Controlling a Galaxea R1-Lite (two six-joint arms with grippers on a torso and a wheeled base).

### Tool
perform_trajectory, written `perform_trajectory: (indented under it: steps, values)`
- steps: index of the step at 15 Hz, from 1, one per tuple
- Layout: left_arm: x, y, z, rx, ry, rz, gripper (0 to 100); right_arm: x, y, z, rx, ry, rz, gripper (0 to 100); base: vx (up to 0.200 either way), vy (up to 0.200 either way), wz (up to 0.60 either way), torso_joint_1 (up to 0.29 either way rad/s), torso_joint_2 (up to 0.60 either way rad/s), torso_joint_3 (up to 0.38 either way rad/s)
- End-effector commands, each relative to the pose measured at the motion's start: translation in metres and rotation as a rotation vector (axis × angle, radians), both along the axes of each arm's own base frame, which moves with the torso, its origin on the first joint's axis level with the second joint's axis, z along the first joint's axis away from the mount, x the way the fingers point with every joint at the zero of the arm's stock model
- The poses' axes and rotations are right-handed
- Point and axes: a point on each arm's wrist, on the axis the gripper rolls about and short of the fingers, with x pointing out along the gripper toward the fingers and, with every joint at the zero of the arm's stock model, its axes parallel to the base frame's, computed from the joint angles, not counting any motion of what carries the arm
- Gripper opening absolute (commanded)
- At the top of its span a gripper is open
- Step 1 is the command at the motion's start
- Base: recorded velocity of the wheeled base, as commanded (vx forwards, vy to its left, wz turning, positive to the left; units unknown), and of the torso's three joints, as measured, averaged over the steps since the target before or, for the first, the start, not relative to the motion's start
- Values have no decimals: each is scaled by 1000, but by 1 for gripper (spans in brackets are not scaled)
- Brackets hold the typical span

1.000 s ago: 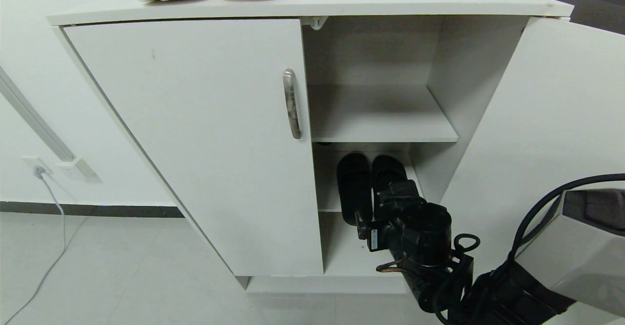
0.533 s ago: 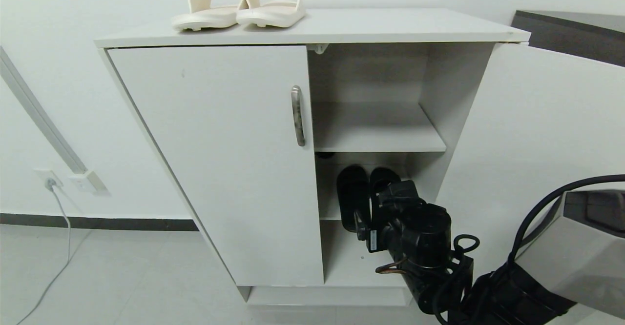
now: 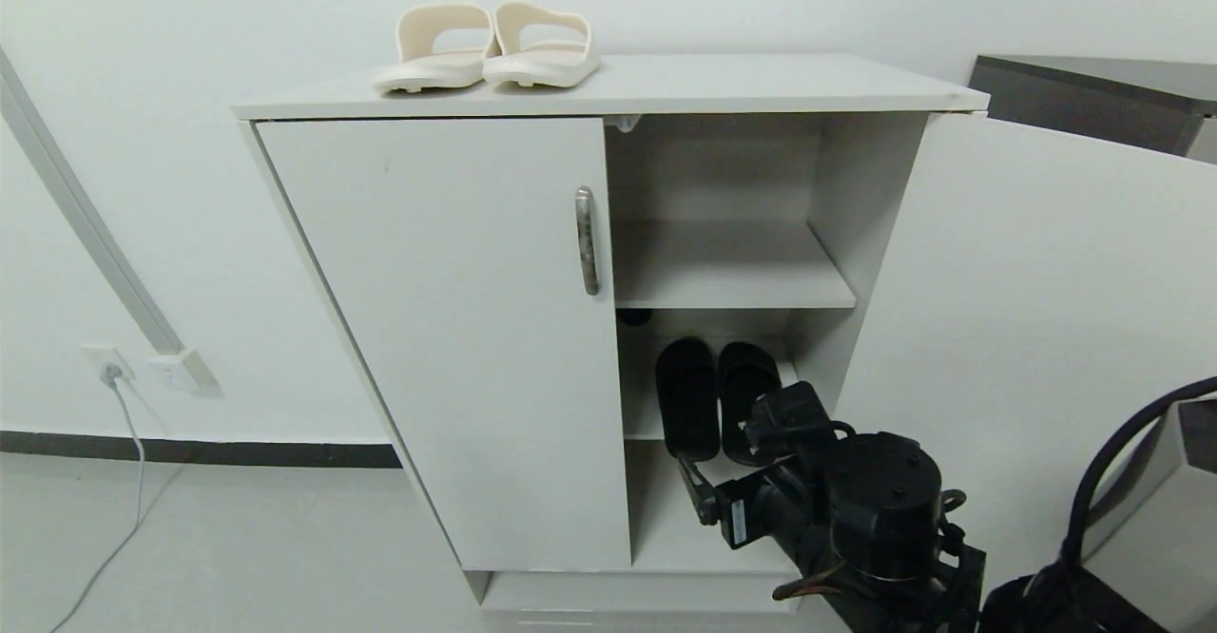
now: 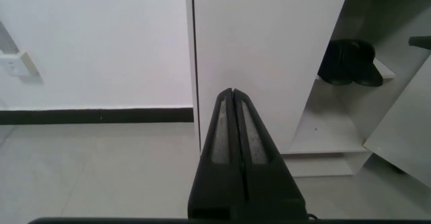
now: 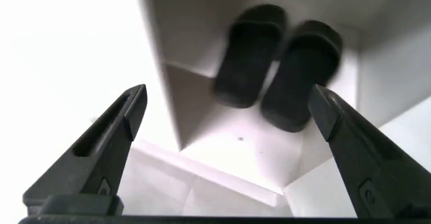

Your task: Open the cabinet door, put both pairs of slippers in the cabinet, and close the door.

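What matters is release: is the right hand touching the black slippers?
Apart. Right wrist view: the right hand is open, the black slippers lying beyond it on the shelf.

No text or number can be read; one small white sticker (image 3: 738,520) is illegible

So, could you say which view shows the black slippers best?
The right wrist view: both black slippers show whole and near. In the head view the arm covers one end; the left wrist view shows them far off.
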Motion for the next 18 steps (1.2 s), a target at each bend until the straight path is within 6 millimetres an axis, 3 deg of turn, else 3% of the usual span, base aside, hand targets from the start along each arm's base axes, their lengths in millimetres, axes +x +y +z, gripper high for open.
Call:
perform_trajectory:
  steps: [1,11,18]
  values:
    - [0,0,0,0,0,0,0,-12,-4,7,5,-11,28,100,0,0,0,0,0,0]
    - [0,0,0,0,0,0,0,-16,-2,6,22,-25,45,100,0,0,0,0,0,0]
    - [0,0,0,0,0,0,0,-18,-2,5,16,-22,50,100,0,200,0,4,2,1]
